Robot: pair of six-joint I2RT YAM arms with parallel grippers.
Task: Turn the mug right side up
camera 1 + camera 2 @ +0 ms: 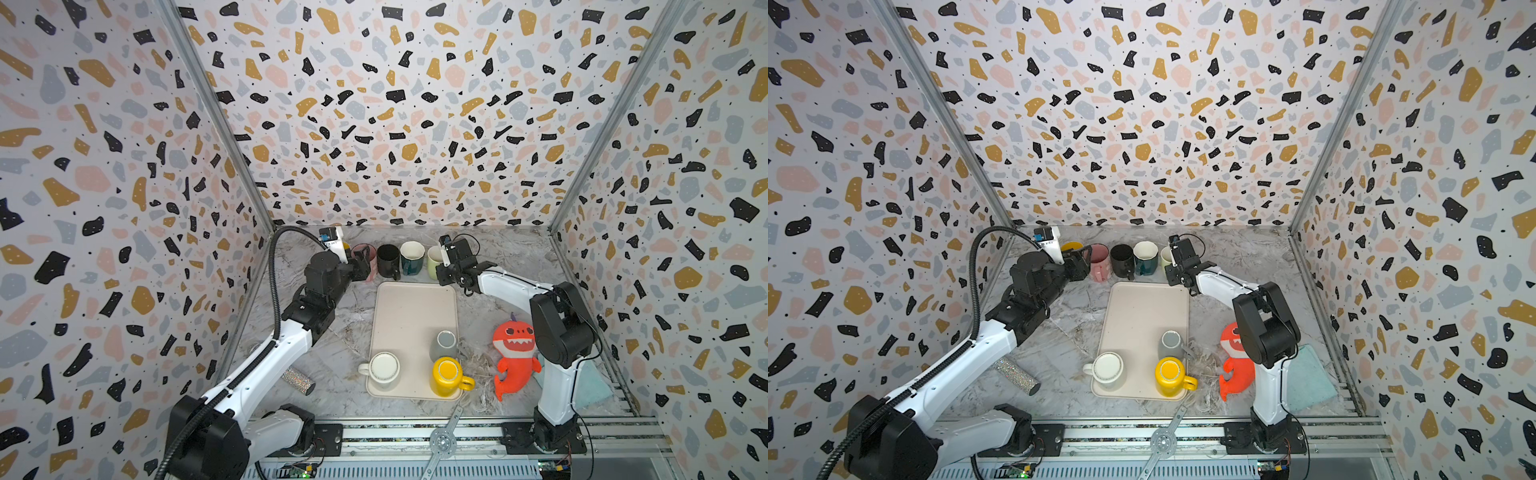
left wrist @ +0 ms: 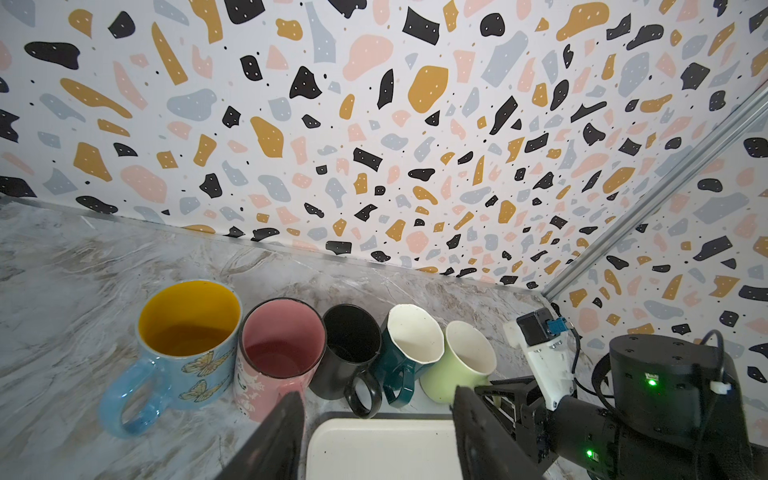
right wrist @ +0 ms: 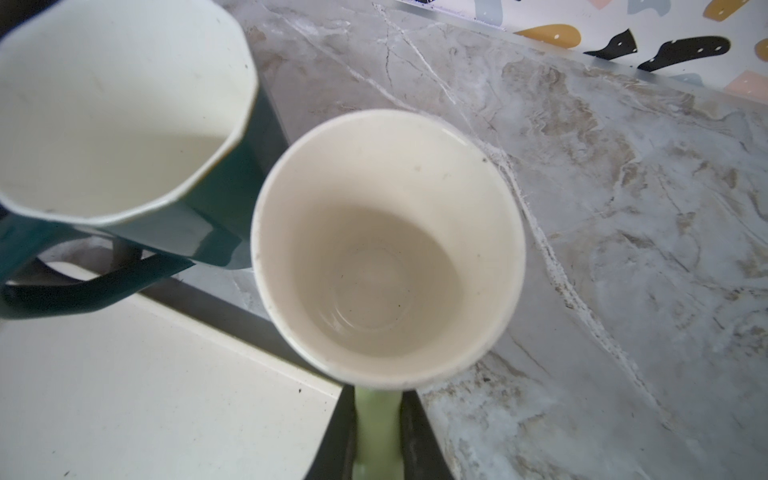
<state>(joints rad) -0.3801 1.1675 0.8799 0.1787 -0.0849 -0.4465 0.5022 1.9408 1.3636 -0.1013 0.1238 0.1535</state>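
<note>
Right wrist, fingers [image 3: 338,440] pinch green mug [image 3: 386,249] handle [image 3: 379,428], hidden overhead

In both top views the right arm [image 1: 461,270] hides part of the light green mug [image 1: 433,258], at one o'clock from the tray [image 1: 399,316]. In the right wrist view its handle [image 3: 378,432] is blurred and cut off.

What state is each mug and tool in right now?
blue mug, upright.
pink mug, upright.
black mug, upright.
teal mug, upright.
green mug, upright, handle gripped.
white mug, upside down on tray.
grey mug, upside down on tray.
yellow mug, upside down on tray.
left tool, open, empty.
right tool, shut on green mug's handle.
</note>
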